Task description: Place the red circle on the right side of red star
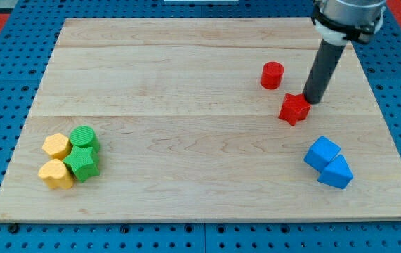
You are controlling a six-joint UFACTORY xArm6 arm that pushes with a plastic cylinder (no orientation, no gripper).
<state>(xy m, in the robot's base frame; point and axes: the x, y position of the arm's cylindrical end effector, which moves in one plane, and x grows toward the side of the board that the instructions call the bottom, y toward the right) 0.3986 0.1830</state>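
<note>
Though unlabelled, tip point(313, 102) w/ red star point(293, 109)

The small red circle block point(272, 74), a short upright cylinder, stands on the pale wooden board toward the view's upper right. The red star block point(293, 108) lies flat just below it and slightly to the view's right, near but apart.
</note>
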